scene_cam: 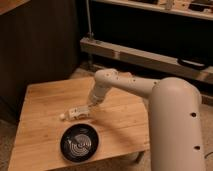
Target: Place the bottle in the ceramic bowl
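The bottle (74,113), small and whitish with its white cap pointing left, lies on its side on the wooden table (45,105). My gripper (88,108) is at the bottle's right end, at the tip of the white arm that reaches down from the right. The black ceramic bowl (79,142) with white curved lines inside sits on the table just in front of the bottle, close to the front edge. The bowl holds nothing.
The white arm and its large body (170,125) fill the right side. A dark cabinet (35,45) stands behind the table at the left. A metal shelf frame (145,55) runs along the back. The table's front edge lies just below the bowl.
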Controlling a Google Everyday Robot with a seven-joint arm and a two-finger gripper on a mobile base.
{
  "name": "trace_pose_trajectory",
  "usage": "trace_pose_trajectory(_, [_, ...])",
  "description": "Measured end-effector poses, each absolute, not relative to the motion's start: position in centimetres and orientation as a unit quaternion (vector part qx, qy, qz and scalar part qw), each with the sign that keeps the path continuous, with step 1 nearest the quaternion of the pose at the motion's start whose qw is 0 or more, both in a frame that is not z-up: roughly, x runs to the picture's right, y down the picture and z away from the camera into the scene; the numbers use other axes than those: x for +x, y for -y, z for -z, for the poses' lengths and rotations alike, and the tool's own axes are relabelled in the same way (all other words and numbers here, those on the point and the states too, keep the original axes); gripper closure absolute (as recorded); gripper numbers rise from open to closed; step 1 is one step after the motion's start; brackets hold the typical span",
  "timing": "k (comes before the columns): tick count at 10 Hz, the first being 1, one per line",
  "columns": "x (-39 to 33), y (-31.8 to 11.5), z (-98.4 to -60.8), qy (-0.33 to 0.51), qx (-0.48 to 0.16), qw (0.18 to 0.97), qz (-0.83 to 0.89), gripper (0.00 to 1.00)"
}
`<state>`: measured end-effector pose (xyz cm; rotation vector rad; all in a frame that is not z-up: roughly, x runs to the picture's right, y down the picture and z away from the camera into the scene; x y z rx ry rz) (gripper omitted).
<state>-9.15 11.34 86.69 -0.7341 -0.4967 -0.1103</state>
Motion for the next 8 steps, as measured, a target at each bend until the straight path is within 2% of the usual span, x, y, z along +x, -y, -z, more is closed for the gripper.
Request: trace_pose_trajectory(8, [-8.75, -12.60, -87.61, 0.231, -0.369, 0.899, 0.050, 0.35])
